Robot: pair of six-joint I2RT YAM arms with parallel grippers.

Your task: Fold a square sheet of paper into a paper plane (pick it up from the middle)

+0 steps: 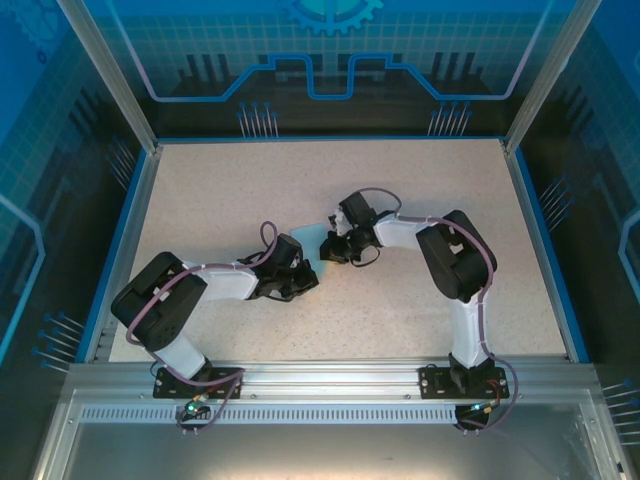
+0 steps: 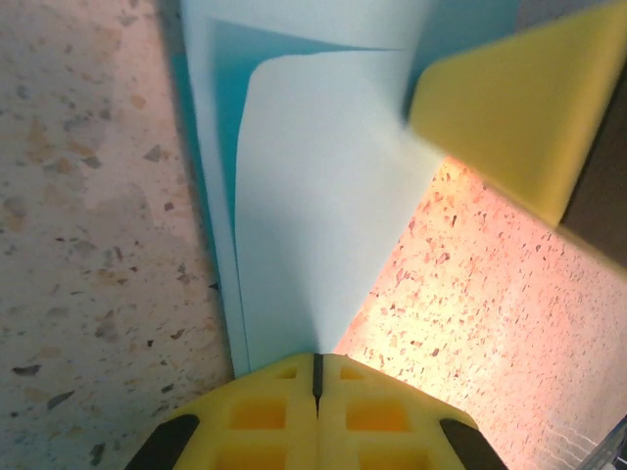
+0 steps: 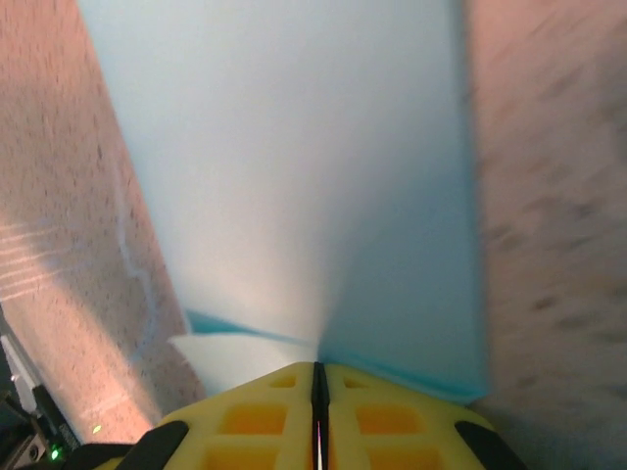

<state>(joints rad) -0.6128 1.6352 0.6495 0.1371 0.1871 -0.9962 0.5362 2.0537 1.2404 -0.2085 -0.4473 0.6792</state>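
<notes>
Arms counted: two are reaching inward over the bench [image 1: 250,180], the left arm [image 1: 215,285] and the right arm [image 1: 455,260], with their wrists nearly meeting near the middle.
Paper counted: one sheet of paper [image 1: 308,243] is showing, light blue and unmarked.
Paper position: it is lying near the bench centre, between the two wrists, mostly covered by them in the top view.
Paper shape: in the left wrist view the sheet [image 2: 323,196] is showing two overlapping layers (a paler flap curving over a darker blue one); whether it is lying flat or lifting off the bench cannot be told.
Left jaws: they are pressing together on the near edge of the paper, its two yellow fingers [image 2: 265,416] meeting in a thin dark seam where the sheet is running in.
Right jaws: they are starting to let go of the paper [image 3: 294,176], with the two yellow fingers [image 3: 382,416] slightly apart.
Other finger: one yellow finger of the right arm [image 2: 519,108] is sitting at the sheet's far right edge in the left wrist view.
</notes>
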